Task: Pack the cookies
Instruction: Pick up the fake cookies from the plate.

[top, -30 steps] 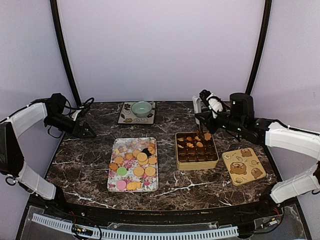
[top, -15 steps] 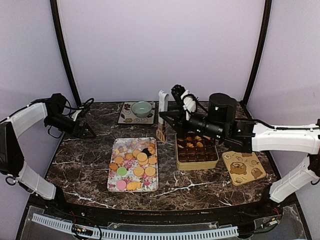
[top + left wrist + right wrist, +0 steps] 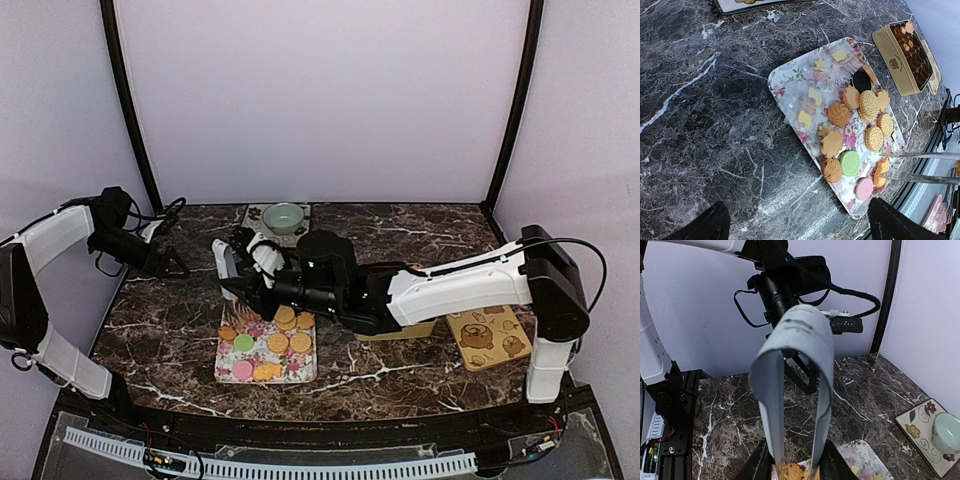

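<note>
Grips tongs (image 3: 797, 335) in right tool (image 3: 258, 280), prongs either side of a golden cookie (image 3: 789, 471) straight below; left tool (image 3: 176, 267) gaping, empty.

Even, diffuse light with soft shadows; the table (image 3: 170, 318) gleams faintly, and the top view looks slightly soft.

green bowl (image 3: 284, 216): on floral square plate (image 3: 256, 238) | bear-printed lid (image 3: 488, 333): flat on marble table (image 3: 170, 300) | grey tongs (image 3: 802, 332): tips down
</note>
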`<state>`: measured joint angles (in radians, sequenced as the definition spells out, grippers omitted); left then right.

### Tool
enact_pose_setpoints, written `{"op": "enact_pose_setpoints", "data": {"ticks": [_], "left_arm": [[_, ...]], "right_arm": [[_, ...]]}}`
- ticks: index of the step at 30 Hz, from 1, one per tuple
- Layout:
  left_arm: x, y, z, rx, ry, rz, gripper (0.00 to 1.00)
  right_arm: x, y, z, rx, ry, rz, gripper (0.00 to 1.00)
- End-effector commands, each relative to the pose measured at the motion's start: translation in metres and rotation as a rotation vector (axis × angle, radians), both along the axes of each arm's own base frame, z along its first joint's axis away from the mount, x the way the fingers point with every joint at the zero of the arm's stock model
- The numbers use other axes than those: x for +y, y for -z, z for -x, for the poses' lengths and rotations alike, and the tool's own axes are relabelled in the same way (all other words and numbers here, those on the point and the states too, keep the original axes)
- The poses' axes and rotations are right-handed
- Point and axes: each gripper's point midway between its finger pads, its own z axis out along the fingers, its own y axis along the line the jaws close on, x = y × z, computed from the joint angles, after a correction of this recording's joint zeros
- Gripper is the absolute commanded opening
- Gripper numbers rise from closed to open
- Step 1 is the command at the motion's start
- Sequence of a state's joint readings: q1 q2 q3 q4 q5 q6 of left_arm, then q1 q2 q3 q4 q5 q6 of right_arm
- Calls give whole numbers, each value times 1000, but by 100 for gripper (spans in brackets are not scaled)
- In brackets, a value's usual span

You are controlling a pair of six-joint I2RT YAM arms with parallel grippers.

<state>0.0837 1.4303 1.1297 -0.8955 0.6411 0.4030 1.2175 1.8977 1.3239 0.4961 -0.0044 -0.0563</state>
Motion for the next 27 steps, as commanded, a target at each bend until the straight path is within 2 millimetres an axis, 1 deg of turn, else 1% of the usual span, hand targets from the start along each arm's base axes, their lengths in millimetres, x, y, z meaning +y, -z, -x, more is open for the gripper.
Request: {"op": "enact_pose_setpoints", "data": {"ticks": [1,8,11,19,27], "left_arm": [[4,1,7,11,-9,-7,99],[5,2,9,5,-11,-12,99],[6,2,10,3,-10,-15,99],[5,3,11,4,-11,-7,99],[2,3,13,9,-18,17,99]], "right_arm": [[22,-40,5,-22,-43,-143,33],[43,-23,3,-13,-75,-132,40],[48,-10,1,-11,-71,-114,43],[56,9,-6,-3,-54,-110,44],[64,18,-10,21,-57,-129,44]]}}
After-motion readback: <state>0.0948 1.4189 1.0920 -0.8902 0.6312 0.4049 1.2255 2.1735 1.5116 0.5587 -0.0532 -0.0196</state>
